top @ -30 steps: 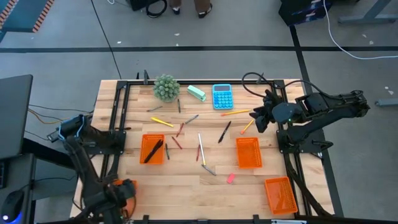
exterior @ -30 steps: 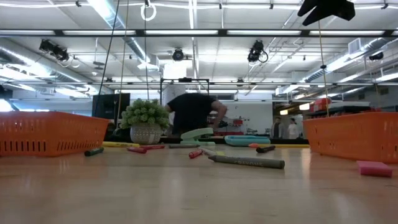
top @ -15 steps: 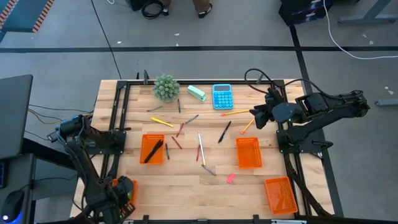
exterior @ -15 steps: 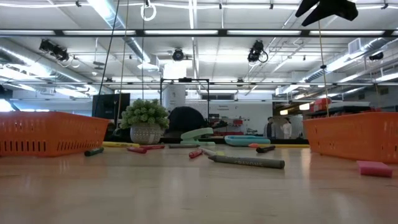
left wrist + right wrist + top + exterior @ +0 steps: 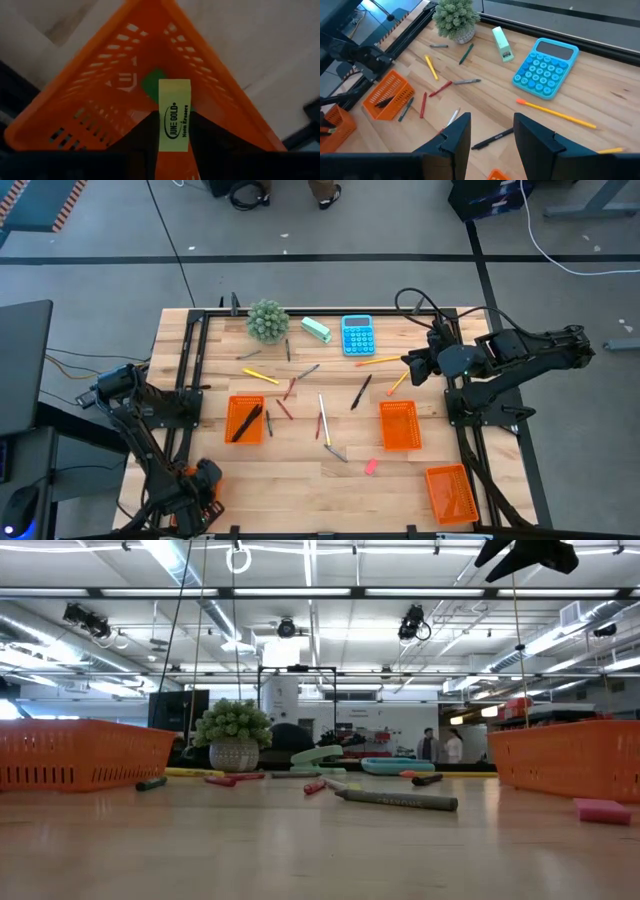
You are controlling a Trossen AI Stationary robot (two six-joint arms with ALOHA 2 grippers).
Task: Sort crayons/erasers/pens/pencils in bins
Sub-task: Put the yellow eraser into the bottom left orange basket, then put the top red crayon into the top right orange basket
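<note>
L gripper point(image 5: 174, 150) sits low at the desk's near-left corner, right over a bin point(image 5: 90, 110) of orange perforated plastic w/ slotted walls. Its fingers pinch a flat rectangular yellow-green eraser point(image 5: 174, 116) w/ black print, upright betw. them; a small green block point(image 5: 151, 84) lies on the bin floor behind it.

R gripper point(image 5: 492, 137) hovers above the far-right part of the desk point(image 5: 290, 475), pale wood planks, fingers spread and empty. Under it: thin yellow pencil point(image 5: 557, 114) w/ orange tip, beside the blue calculator point(image 5: 547, 68) w/ round keys.

Mid-desk: black pens point(image 5: 360, 391), reddish crayons point(image 5: 289, 389), pink eraser point(image 5: 371, 467) loose, well apart. Bin point(image 5: 244, 420) at centre-left holds dark pens; bin point(image 5: 399, 425) at centre-right, another point(image 5: 450, 493) at near-right corner. Potted plant point(image 5: 267, 320) and mint-green block point(image 5: 316, 330) at far edge.
</note>
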